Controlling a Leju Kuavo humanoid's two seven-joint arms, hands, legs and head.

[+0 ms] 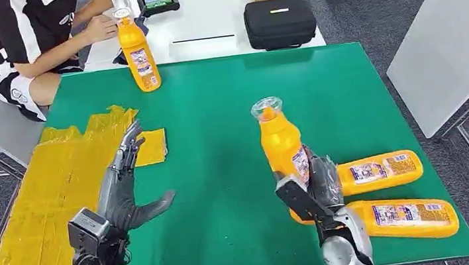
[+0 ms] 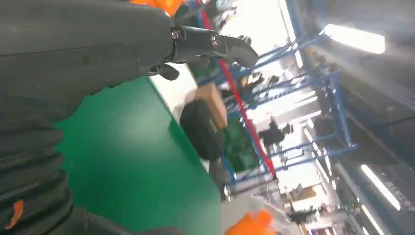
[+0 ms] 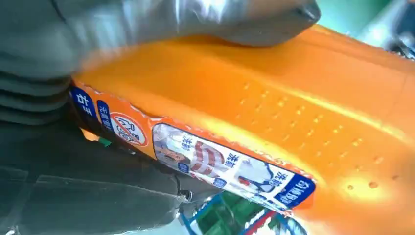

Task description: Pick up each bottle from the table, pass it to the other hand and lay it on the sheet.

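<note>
Both hands, the left hand [image 1: 126,201] and right hand [image 1: 321,186], have dark grey fingers [image 1: 128,146] and ribbed grey wrist covers.

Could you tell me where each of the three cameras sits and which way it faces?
Head view: high on the body, looking forward and down at the green mat; both arms show, left hand open, right hand gripping the upright bottle.
Left wrist view: behind the left hand, facing across the mat to the black case.
Right wrist view: behind the right hand, close on the bottle.
Shared: the head and left wrist views share the black case.
</note>
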